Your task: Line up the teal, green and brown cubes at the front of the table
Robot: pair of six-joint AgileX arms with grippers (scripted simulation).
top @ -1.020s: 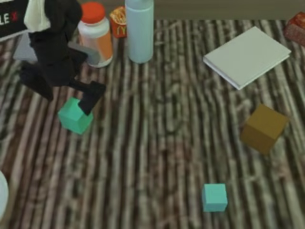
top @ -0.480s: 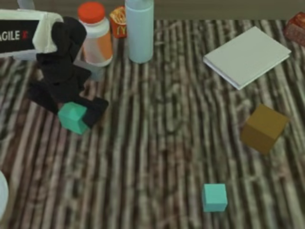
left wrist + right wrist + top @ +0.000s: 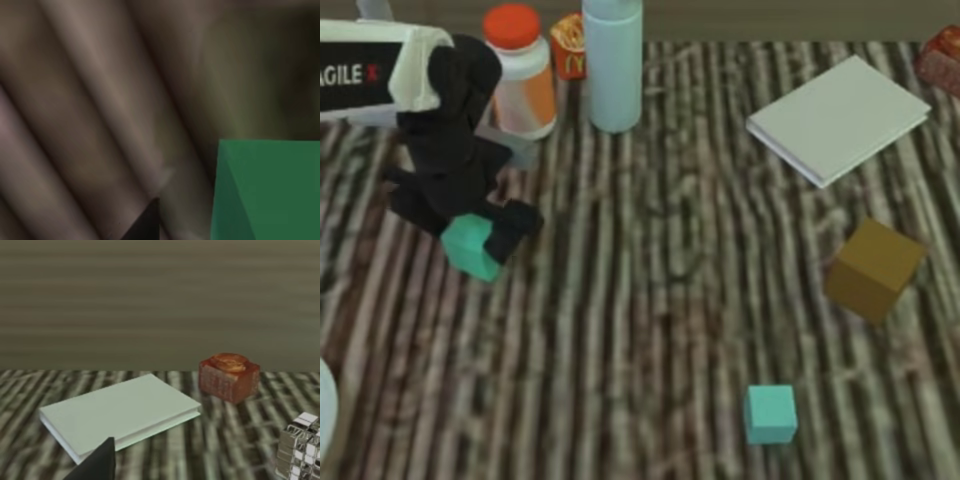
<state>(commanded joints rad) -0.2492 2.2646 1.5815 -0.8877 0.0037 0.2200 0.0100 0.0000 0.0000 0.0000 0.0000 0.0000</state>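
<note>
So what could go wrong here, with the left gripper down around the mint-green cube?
The left gripper straddles the matte mint-green cube, which sits roughly square to the fingers, but closing may still twist or push it away. The orange-capped bottle and pale blue bottle stand close behind the arm; lifting could knock them.

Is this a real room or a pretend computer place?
It looks pretend: a computer-drawn tabletop. The striped table holds flat-coloured blocks, a green cube, a brown cube and a teal cube, beside a pale book. A robot's left pincer is down at the green cube.
</note>
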